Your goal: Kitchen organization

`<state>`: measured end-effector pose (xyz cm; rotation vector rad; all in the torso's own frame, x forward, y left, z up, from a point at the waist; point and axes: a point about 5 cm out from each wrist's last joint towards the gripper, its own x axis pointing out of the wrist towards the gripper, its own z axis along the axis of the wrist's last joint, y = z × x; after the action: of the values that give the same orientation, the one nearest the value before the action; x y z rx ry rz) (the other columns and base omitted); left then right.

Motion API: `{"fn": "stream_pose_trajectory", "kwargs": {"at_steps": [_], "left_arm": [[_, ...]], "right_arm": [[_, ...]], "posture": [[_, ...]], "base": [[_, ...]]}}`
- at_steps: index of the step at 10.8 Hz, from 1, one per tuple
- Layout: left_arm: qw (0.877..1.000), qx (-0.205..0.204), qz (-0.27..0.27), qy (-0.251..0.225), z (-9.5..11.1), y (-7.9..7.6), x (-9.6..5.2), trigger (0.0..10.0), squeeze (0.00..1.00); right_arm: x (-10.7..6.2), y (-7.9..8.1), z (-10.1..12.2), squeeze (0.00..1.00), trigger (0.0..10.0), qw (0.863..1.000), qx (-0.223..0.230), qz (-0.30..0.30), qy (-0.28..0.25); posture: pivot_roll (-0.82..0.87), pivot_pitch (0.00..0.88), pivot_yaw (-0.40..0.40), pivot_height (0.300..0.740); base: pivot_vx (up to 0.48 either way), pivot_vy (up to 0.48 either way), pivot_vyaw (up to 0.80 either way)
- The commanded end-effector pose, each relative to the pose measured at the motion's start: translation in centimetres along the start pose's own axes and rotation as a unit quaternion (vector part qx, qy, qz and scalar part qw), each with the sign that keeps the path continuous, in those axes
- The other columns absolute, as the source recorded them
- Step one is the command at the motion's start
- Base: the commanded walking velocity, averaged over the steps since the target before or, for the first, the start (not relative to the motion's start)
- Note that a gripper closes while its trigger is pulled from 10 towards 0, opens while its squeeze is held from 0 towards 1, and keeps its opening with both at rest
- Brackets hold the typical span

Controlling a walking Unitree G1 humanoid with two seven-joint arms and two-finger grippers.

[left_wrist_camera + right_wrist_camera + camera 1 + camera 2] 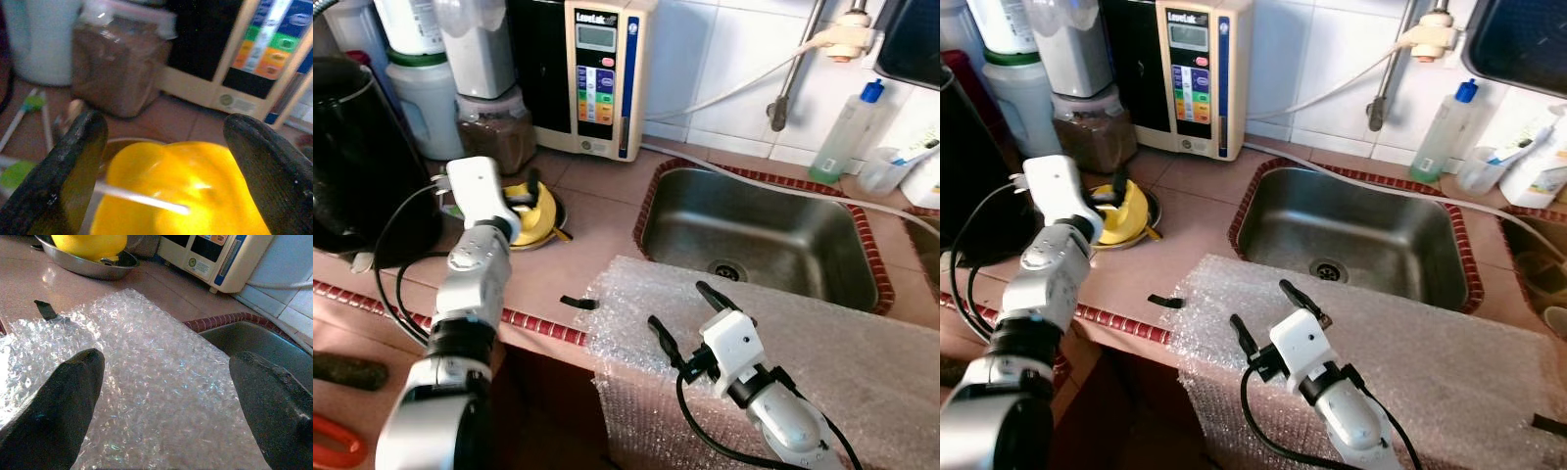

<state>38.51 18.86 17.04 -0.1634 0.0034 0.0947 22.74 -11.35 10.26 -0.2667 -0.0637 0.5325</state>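
A yellow rounded object (186,191) lies in a shallow metal bowl (83,265) on the tiled counter, with a thin white stick across it. My left gripper (166,129) is over the bowl, open, one finger on each side of the yellow object and not closed on it. My right gripper (683,315) stands open low above a sheet of bubble wrap (832,343), nothing between its fingers. The sheet is draped over the counter's front edge in front of the steel sink (773,235).
A small black strip (578,302) lies by the sheet's left corner. Behind the bowl stand a jar of brown grains (494,127), white containers and a cream wall appliance (597,73). A black pot (362,157) is at the left, a soap bottle (842,132) behind the sink.
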Motion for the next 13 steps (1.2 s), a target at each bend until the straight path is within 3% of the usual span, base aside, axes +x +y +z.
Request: {"fn": "stream_pose_trajectory", "kwargs": {"at_steps": [1, 3, 5, 7, 10, 11, 13], "left_arm": [[1.000, 0.010, 0.016, 0.013, -0.1, 0.3, 0.2, 10.0, 0.00], [0.998, 0.024, 0.028, 0.057, -1.5, 0.5, 0.2, 10.0, 0.00], [0.998, 0.042, 0.005, 0.049, -1.6, -0.3, 0.4, 10.0, 0.00], [0.995, 0.093, -0.022, -0.008, -0.2, -1.7, 0.3, 10.0, 0.00], [0.987, 0.122, -0.056, -0.084, 2.3, -3.0, 0.3, 10.0, 0.00], [0.979, 0.154, -0.084, -0.102, 2.3, -3.7, -0.1, 10.0, 0.00], [0.973, 0.178, -0.098, -0.111, 2.2, -4.0, -0.4, 10.0, 0.00]], "right_arm": [[-0.2, -0.2, 0.0, 0.00, 10.0, 1.000, -0.005, -0.008, -0.001], [-0.1, -0.3, 0.1, 0.00, 10.0, 1.000, -0.007, -0.010, -0.002], [-0.1, -0.3, 0.1, 0.00, 10.0, 1.000, -0.008, -0.009, -0.002], [-0.2, -0.3, 0.0, 0.00, 10.0, 1.000, -0.008, -0.009, 0.000], [-0.2, -0.1, -0.1, 0.00, 10.0, 1.000, -0.007, -0.010, 0.001], [-0.1, -0.1, -0.1, 0.00, 10.0, 1.000, -0.006, -0.010, 0.000], [-0.1, 0.0, -0.2, 0.00, 10.0, 1.000, -0.004, -0.009, 0.001]], "posture": [[0.07, 0.000, -0.007, 0.740], [0.07, 0.000, -0.007, 0.740], [0.07, 0.000, -0.009, 0.740], [0.07, 0.000, -0.008, 0.740], [0.07, 0.000, -0.005, 0.740], [0.08, 0.000, -0.004, 0.740], [0.08, 0.000, -0.004, 0.740]], "base": [[0.000, 0.000, 0.00], [0.000, 0.000, 0.00], [0.000, 0.000, 0.00], [0.000, 0.000, 0.00], [0.000, 0.000, 0.00], [0.000, 0.000, 0.00], [0.000, 0.000, 0.00]]}}
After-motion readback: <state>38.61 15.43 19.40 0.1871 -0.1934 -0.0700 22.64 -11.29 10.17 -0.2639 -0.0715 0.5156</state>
